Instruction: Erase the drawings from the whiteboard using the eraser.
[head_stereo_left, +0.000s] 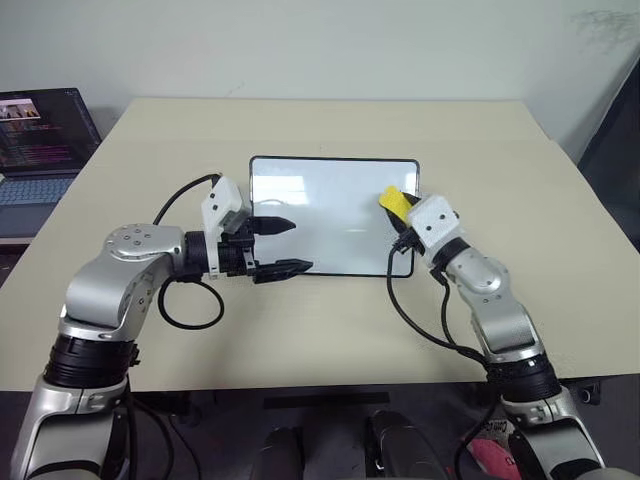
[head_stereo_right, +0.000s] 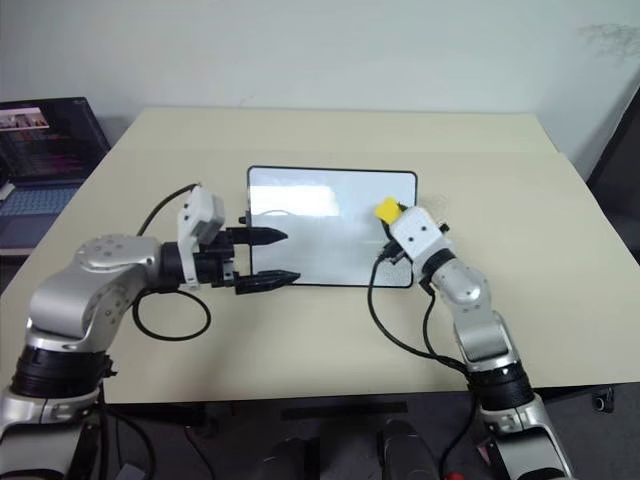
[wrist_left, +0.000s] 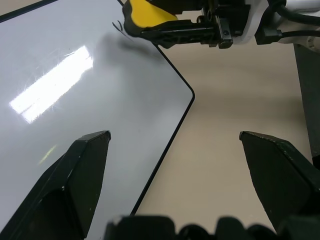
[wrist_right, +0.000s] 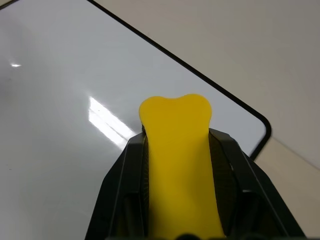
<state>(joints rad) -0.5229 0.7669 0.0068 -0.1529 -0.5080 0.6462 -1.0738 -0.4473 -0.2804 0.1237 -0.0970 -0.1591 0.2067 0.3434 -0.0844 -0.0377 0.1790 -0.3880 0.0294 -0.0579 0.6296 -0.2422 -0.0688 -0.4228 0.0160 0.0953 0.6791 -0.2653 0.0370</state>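
Pinching the eraser (wrist_right: 175, 165) between its two black fingers, the right end effector (head_stereo_left: 404, 214) holds the yellow block over the right side of the whiteboard (head_stereo_left: 330, 215), near the board's far right corner, with the block's free end jutting out ahead of the fingers, probably so that end can meet the surface first. In the left wrist view a small dark scribble (wrist_left: 118, 25), seemingly one of the drawings, sits just beside the eraser's tip, so the hold looks set for wiping it. Whether the block touches the board cannot be told.

The left end effector (head_stereo_left: 283, 246) has its fingers spread and holds nothing; it straddles the board's near left edge, one finger over the white surface and one beyond the frame over the tabletop (head_stereo_left: 300, 320). That placement may be to steady the board during wiping.
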